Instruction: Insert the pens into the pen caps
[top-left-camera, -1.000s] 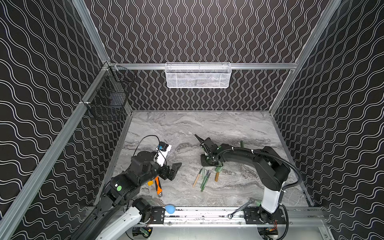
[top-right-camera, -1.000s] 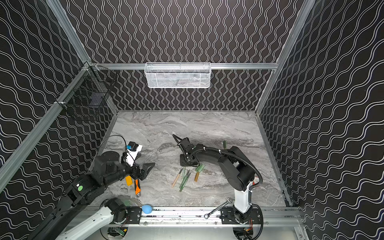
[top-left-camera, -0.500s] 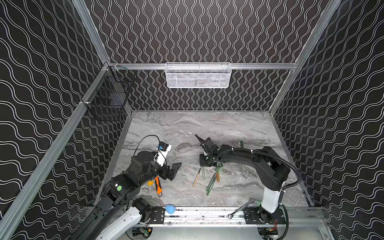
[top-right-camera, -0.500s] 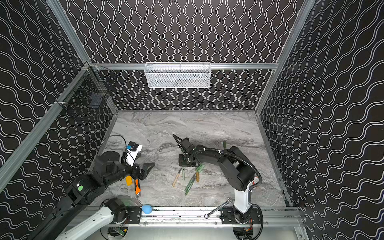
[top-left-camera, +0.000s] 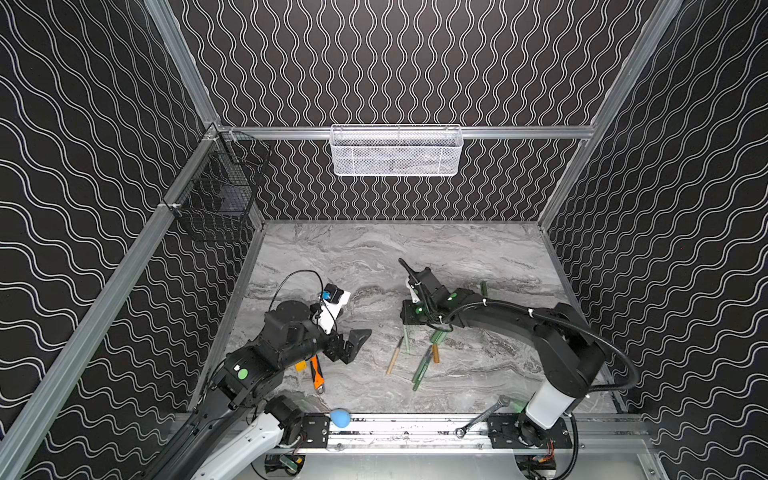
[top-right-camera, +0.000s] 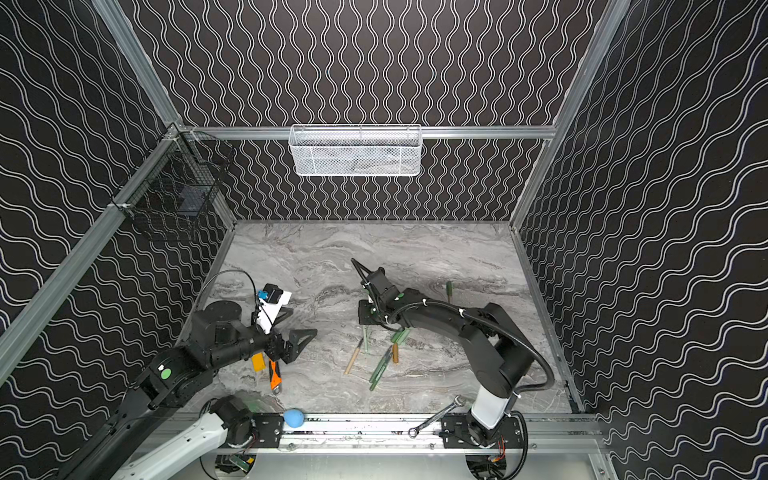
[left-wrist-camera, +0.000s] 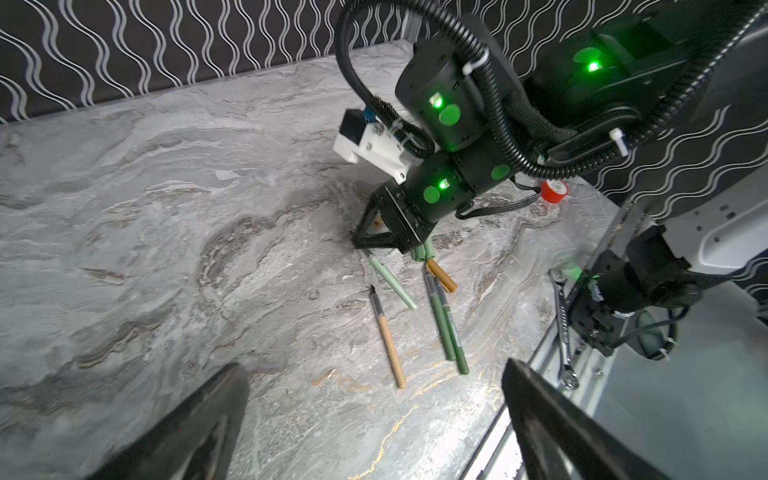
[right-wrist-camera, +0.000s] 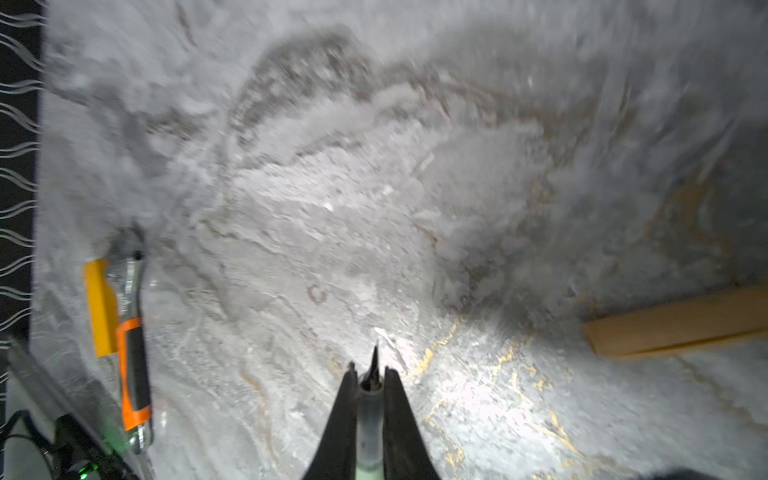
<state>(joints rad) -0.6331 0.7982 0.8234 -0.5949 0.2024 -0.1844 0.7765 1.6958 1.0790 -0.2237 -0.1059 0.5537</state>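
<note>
Clamps right pincer (right-wrist-camera: 370, 374) on pale green pen (right-wrist-camera: 369, 419); holds left pincer (top-left-camera: 355, 347) wide open, empty; barely started, with other pens (left-wrist-camera: 444, 328) uncapped on bench (top-left-camera: 374, 257).

Far table (top-left-camera: 374, 249): bare marble from wall to wall, the widest passage.
Between arms: an open strip separates the left gripper (top-left-camera: 356, 345), jaws spread wide, from the pens (top-left-camera: 422, 365).
Centre front: scattered pens crowd the marble just beside the right gripper (right-wrist-camera: 371, 376), clamped on a pale green pen (left-wrist-camera: 392, 282).
Left front: adjustable wrench (top-left-camera: 316, 372) and yellow block (top-left-camera: 300, 366) lie beneath the left arm (top-left-camera: 270, 357).
Front rail (top-left-camera: 395, 426): wrench (top-left-camera: 482, 417) and blue ball (top-left-camera: 340, 417) sit along it.
</note>
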